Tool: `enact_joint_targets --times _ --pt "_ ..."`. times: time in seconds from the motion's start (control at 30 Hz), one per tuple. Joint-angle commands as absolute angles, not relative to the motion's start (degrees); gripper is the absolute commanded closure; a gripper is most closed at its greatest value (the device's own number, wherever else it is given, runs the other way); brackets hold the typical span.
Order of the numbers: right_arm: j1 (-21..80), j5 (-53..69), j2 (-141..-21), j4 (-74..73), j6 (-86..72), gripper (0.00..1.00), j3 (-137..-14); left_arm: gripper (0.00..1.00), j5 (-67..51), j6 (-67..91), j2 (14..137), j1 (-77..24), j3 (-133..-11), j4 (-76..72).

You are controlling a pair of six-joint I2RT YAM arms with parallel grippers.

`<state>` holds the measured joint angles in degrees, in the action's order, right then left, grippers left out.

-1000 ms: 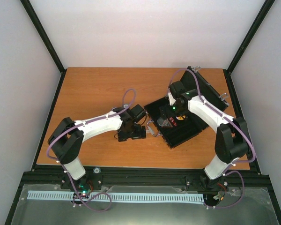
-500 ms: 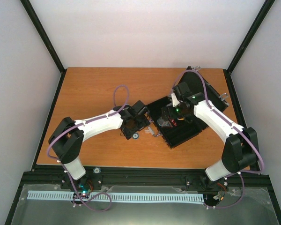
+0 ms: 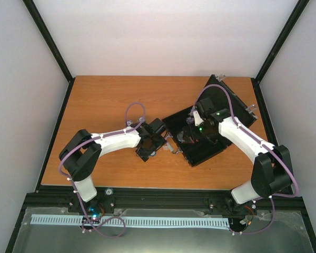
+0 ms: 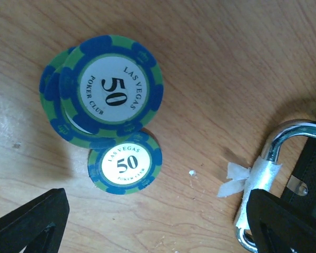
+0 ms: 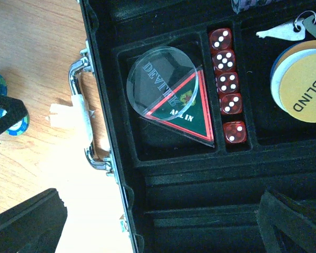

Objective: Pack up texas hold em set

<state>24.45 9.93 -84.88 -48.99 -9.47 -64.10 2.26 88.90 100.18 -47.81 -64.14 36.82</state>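
Left gripper (image 4: pixel 157 227): jaws apart, empty, over 50-value chips (image 4: pixel 104 90).
Right gripper (image 5: pixel 161 226): jaws apart, empty, over open case (image 5: pixel 200 179).
Dice (image 5: pixel 227 83): five, in slot.

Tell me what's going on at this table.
A poker set is being packed. The left pincer hangs open over the blue-green 50 chips lying on the table beside the case handle; nothing is gripped. The right pincer hangs open over the open case, where red dice and a clear disc already sit in their slots.
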Motion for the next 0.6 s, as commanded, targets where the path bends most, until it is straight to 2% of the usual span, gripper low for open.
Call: enact_joint_targets --times 0.0,0.1,0.27,0.37,0.47,0.57 --pt "24.2 11.5 -83.6 -48.0 -9.2 0.0 -63.1 0.06 2.6 90.1 101.5 -47.7 -64.2 35.3" --pt "24.2 12.1 -84.0 -47.7 -9.3 0.0 -62.3 0.07 1.7 89.5 103.0 -47.0 -65.3 36.1" --pt "24.3 12.7 -83.8 -47.2 -9.3 0.0 -61.3 0.16 0.6 89.5 104.3 -45.8 -66.0 36.7" --pt "24.3 12.5 -83.9 -47.1 -9.2 0.0 -61.4 0.18 -0.1 88.9 105.3 -45.1 -67.1 37.2" --pt "24.2 12.5 -84.2 -47.0 -8.9 0.0 -61.5 0.26 -0.6 88.2 106.7 -44.8 -68.5 38.2" --pt "24.3 12.7 -84.7 -47.1 -8.6 0.0 -61.6 0.27 -1.8 87.6 107.7 -44.7 -69.3 39.3"
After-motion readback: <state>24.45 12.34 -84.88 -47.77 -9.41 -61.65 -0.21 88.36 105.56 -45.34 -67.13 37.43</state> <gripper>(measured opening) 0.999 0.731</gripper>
